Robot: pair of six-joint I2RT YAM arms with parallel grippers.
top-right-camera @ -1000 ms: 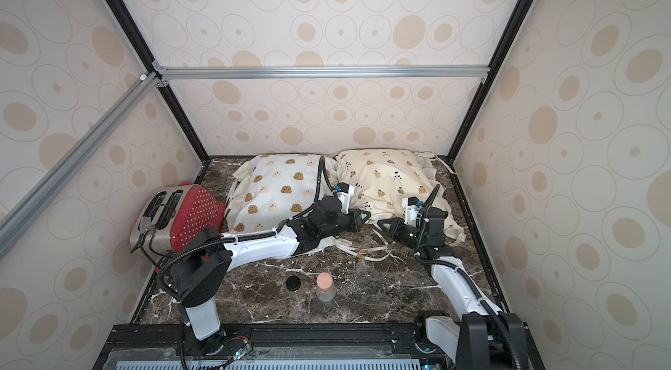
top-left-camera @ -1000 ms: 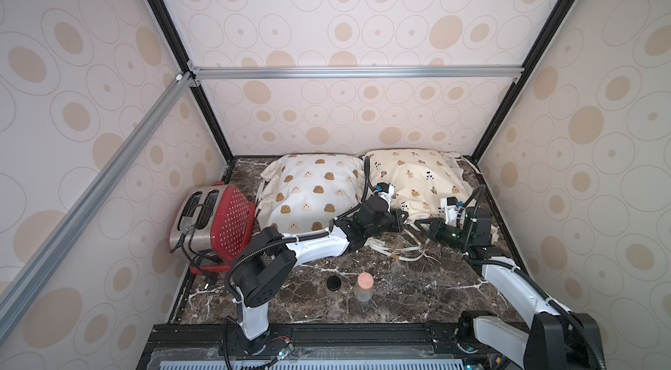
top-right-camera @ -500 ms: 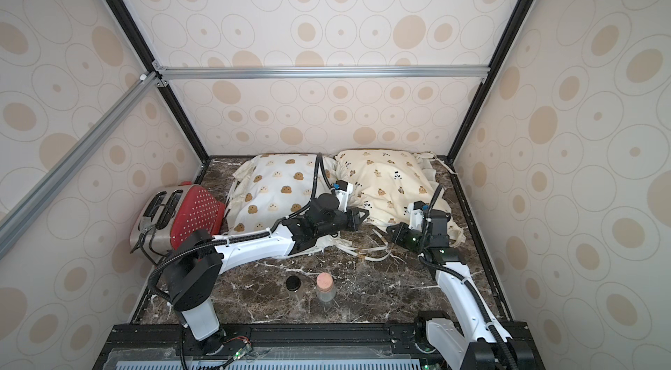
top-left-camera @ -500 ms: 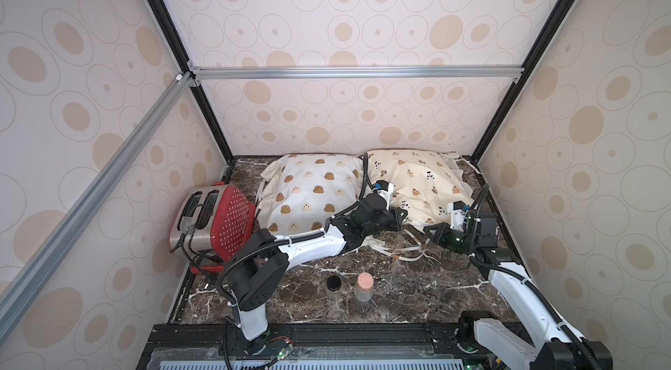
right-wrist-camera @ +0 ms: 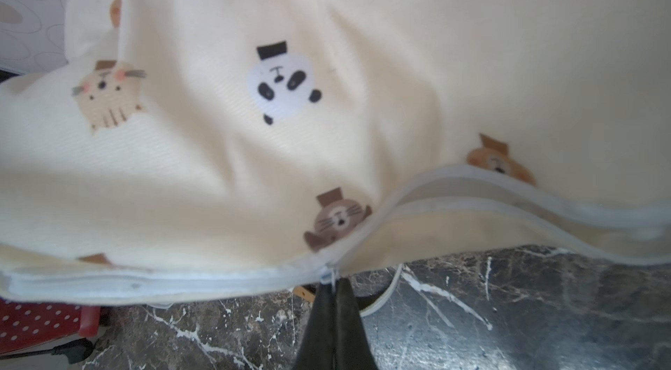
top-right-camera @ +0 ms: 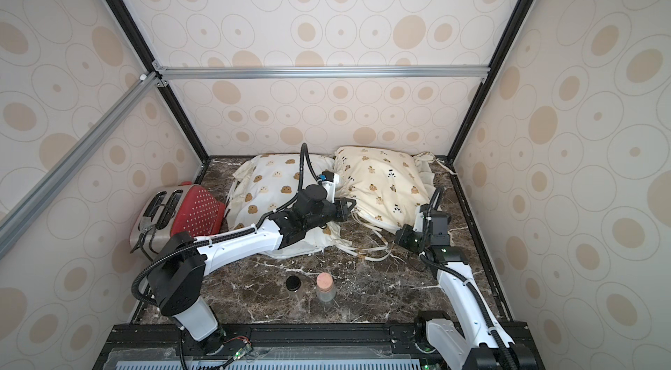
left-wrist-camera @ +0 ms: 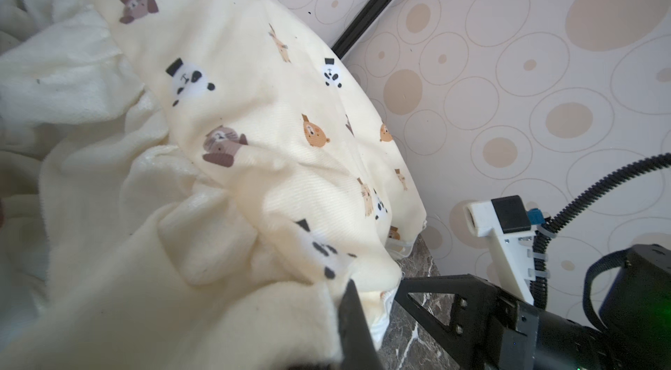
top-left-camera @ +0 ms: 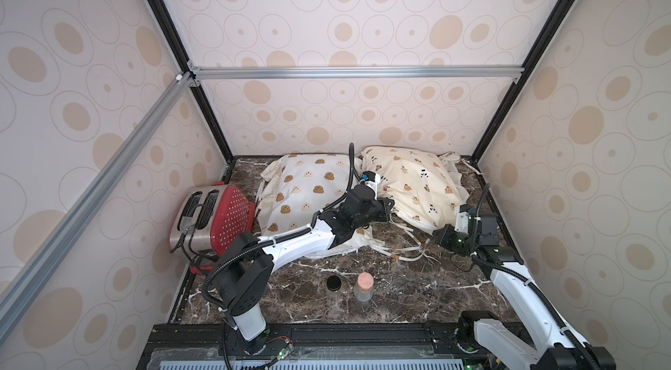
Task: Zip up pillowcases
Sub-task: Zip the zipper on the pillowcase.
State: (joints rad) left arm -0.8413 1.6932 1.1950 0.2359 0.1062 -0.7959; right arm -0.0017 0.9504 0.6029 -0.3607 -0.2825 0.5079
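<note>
- While the right gripper (right-wrist-camera: 332, 286) is clenched on the zipper pull (right-wrist-camera: 328, 274), fingers pressed flat together, the slider sits right at its tips.
- Just beyond them lies the cream pillowcase (right-wrist-camera: 290, 132), resting on the table (right-wrist-camera: 508, 313) beside the white pillowcase (top-left-camera: 308, 186).
- Its zipper (right-wrist-camera: 508, 201) runs along the near edge, crosswise to the claw. It is joined on the side toward the red toaster (right-wrist-camera: 36, 317) and gaping on the other.
- So the pull, I judge, must travel away from the toaster, toward the robot's right.
- The left gripper (left-wrist-camera: 375, 292), clenched on the cream case's hem at the joined end, looks like the anchor; the right arm is nearer the open stretch.
</note>
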